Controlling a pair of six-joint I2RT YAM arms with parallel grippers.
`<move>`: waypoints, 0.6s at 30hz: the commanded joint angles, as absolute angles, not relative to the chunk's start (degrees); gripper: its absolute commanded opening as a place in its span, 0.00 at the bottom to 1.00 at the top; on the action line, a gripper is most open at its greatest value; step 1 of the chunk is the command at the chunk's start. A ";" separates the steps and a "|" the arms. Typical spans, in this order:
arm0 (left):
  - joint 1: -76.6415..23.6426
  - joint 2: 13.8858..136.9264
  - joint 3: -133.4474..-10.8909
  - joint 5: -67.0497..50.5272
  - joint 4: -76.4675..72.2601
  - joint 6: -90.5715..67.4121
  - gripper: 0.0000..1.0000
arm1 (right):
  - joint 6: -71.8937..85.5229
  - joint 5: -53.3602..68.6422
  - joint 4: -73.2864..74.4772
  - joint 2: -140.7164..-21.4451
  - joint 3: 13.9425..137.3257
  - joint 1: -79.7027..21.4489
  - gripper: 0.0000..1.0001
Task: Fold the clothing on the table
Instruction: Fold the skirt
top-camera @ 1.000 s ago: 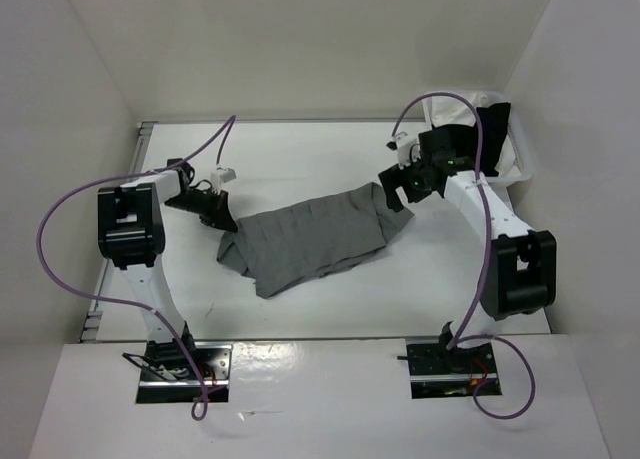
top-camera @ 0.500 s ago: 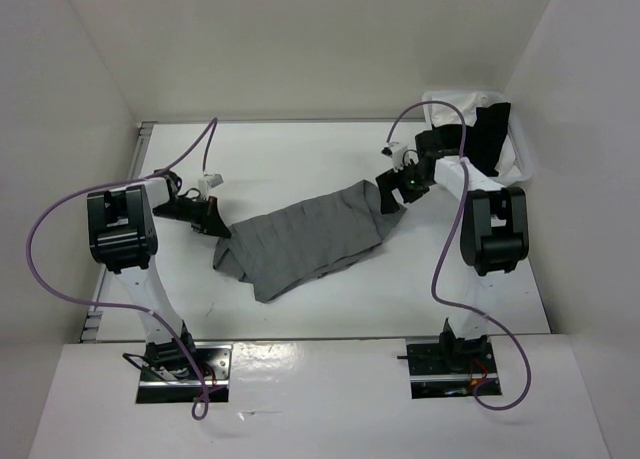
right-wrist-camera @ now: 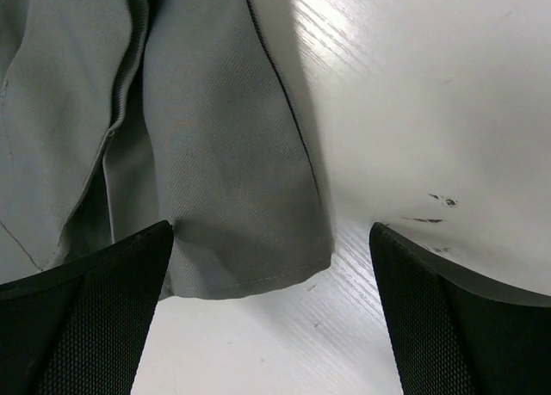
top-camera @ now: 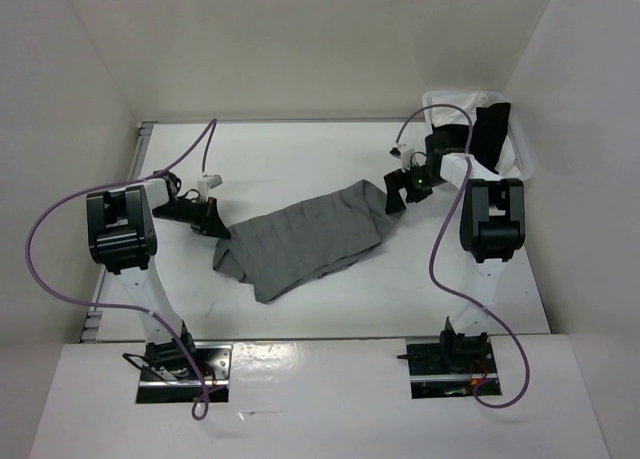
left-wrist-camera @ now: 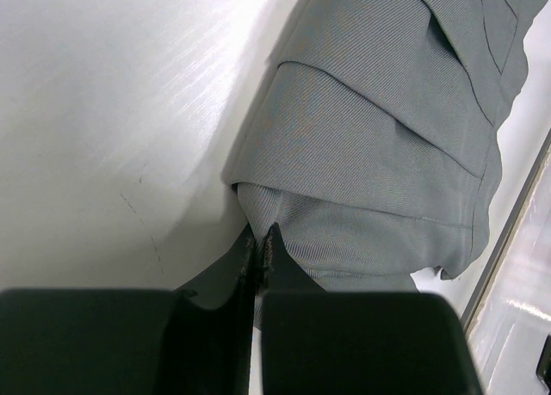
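Count rn: 2 pincers, 1 medium-grey pleated soft-fabric skirt [top-camera: 310, 241], 1 flat white tabletop [top-camera: 300, 159], 1 small white plastic basket [top-camera: 524, 165] just past my R pincer w/ 1 black garment [top-camera: 492, 139] + 1 white garment [top-camera: 447, 104] in it. L pincer [left-wrist-camera: 261, 236] is clamped tight on a fold at the skirt's edge. R pincer [right-wrist-camera: 269, 240] is spread wide, gripping nothing, w/ the hemmed corner betw its fingers. Skirt lies on the tabletop, spanning L pincer to R: long straight pleats, bunched up near L.
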State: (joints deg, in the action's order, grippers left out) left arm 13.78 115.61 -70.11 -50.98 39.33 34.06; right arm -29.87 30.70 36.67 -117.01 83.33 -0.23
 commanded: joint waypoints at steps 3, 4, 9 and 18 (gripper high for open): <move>14.15 114.43 -68.82 -48.69 38.76 36.39 0.00 | -31.73 35.33 39.72 -119.53 86.30 -0.35 0.99; 14.15 114.43 -68.82 -48.69 38.76 35.78 0.00 | -31.73 35.33 40.34 -119.53 86.31 -0.35 0.99; 14.15 114.43 -68.82 -48.69 38.23 35.77 0.00 | -32.34 38.67 41.92 -120.59 85.61 -2.81 0.99; 14.15 114.96 -68.29 -49.22 35.78 35.24 0.00 | -32.34 40.87 43.95 -121.64 85.61 -6.50 0.95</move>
State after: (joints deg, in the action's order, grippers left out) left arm 13.80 115.59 -69.87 -51.29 38.76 33.82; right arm -31.64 39.86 40.12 -119.37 85.30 -5.34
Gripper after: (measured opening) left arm 0.018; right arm 0.951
